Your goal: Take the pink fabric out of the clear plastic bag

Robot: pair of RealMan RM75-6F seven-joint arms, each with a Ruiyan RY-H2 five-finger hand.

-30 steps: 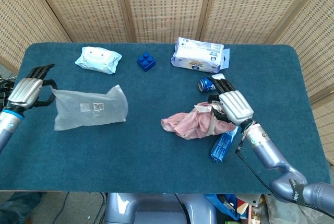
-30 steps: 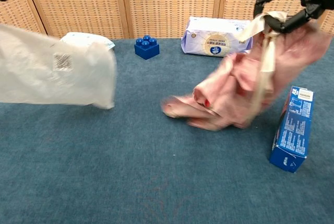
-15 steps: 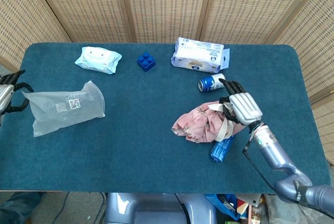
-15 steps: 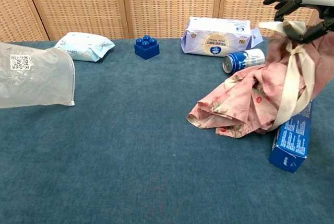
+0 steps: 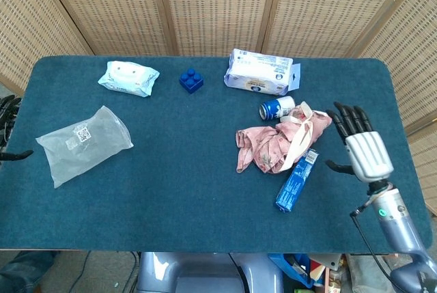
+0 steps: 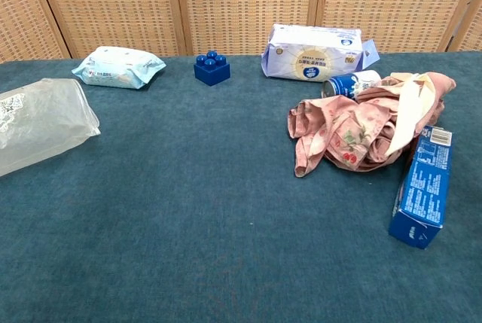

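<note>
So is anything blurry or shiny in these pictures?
Head view: sharp all over, light even, with a little sheen on the bag and soft shadows under the fabric. Chest view: also sharp, and the bag looks milky with faint glare; the box print stays readable.

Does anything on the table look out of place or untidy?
Yes. The pink fabric lies crumpled in a heap, draped partly over the blue box and against the tipped-over blue can.

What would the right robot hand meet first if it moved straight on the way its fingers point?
Probably nothing: the right robot hand points toward the table's far edge, and only bare cloth shows ahead. Depth is uncertain.
</note>
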